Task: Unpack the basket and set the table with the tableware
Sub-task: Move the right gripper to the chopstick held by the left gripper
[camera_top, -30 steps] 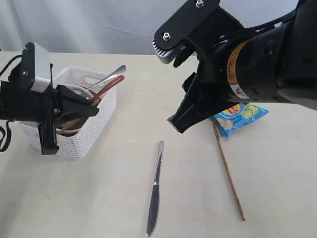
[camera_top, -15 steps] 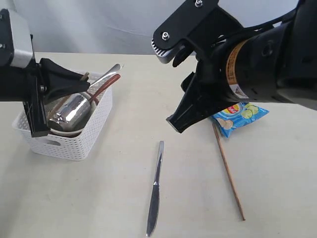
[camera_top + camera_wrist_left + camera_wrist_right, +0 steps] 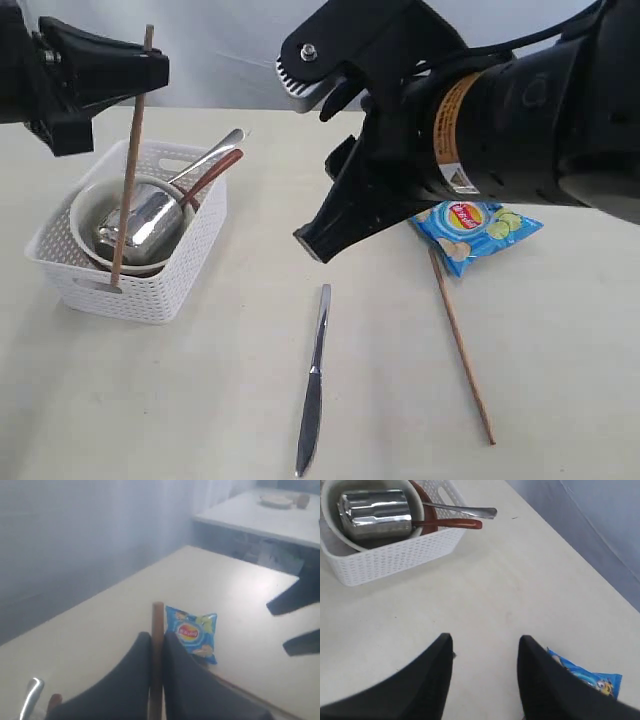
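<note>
On the right side of the table (image 3: 210, 400), chip bag (image 3: 478, 226): blue, with a red and yellow round emblem; its lettering is too small to read.
sticker (image 3: 456, 160): white label on an orange band of the right arm; print unreadable.
left gripper (image 3: 148, 68): above the basket, fingers pressed together on a chopstick (image 3: 128, 170) that hangs nearly upright. Its lower end shows in front of the basket's near wall; contact cannot be told.
right gripper (image 3: 485, 641): spread, holding nothing, over the middle of the table.
basket (image 3: 160, 290): white, toward the table's far left. It holds a cream bowl (image 3: 88, 196) with the steel cup (image 3: 140, 222) lying in it and a reddish-brown plate (image 3: 424, 500) beside the bowl. The spoon (image 3: 218, 176) and fork (image 3: 220, 152) handles jut over its right rim.
knife (image 3: 313, 385): flat, toward the near edge, about the middle.
second chopstick (image 3: 462, 345): flat, right of the knife, its far end at the bag.
open room: bare tabletop between basket and knife; the right arm hides the far right.
</note>
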